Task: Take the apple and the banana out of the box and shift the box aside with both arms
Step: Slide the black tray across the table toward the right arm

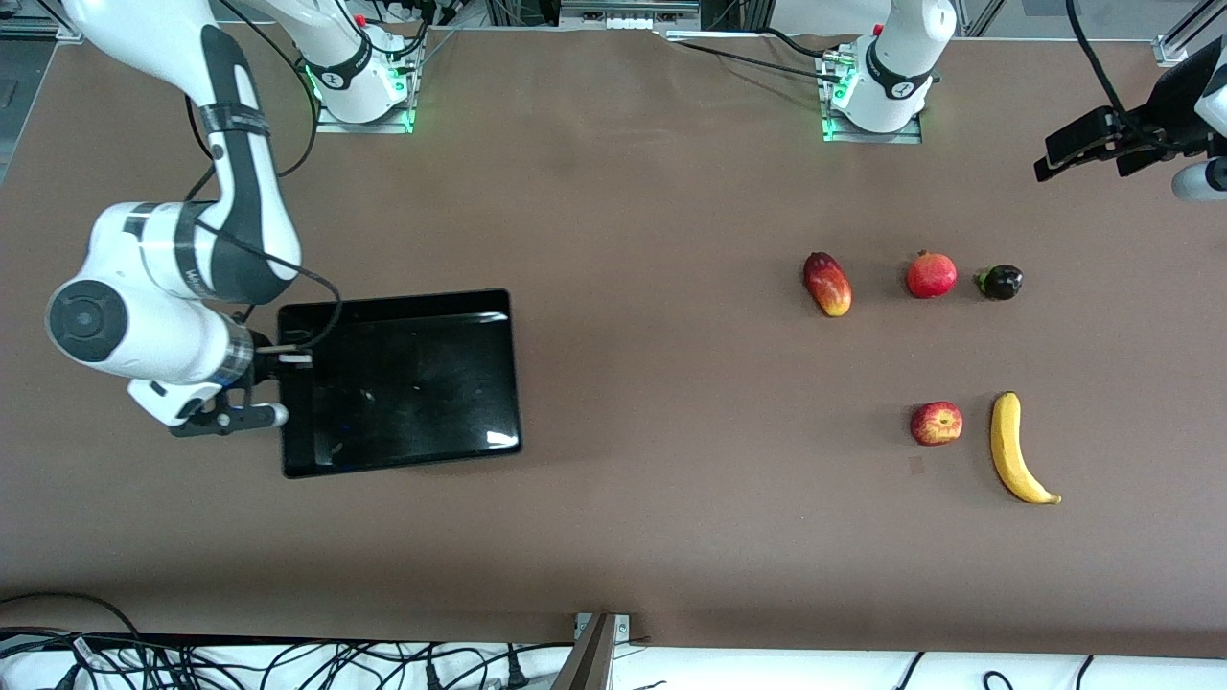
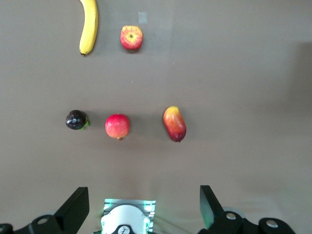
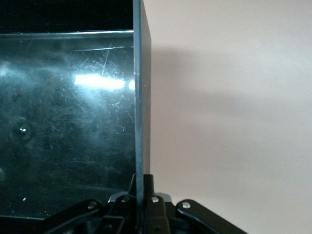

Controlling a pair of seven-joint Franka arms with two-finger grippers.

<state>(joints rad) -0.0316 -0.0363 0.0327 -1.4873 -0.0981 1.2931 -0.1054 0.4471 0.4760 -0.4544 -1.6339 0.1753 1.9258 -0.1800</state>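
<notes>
The black tray (image 1: 412, 383) is held up in the air at the right arm's end of the table. My right gripper (image 1: 278, 369) is shut on the tray's end wall; in the right wrist view the fingers (image 3: 148, 187) pinch that thin wall (image 3: 139, 97). The apple (image 1: 937, 424) and the banana (image 1: 1016, 450) lie side by side at the left arm's end, and show in the left wrist view as apple (image 2: 131, 37) and banana (image 2: 89, 27). My left gripper (image 1: 1093, 146) waits open and empty, high over the table's edge at that end; its fingers (image 2: 78, 207) stand wide apart.
A mango (image 1: 827, 284), a pomegranate (image 1: 932, 275) and a small dark round fruit (image 1: 1000, 282) lie in a row farther from the front camera than the apple. The left arm's base (image 1: 877, 91) stands farther still.
</notes>
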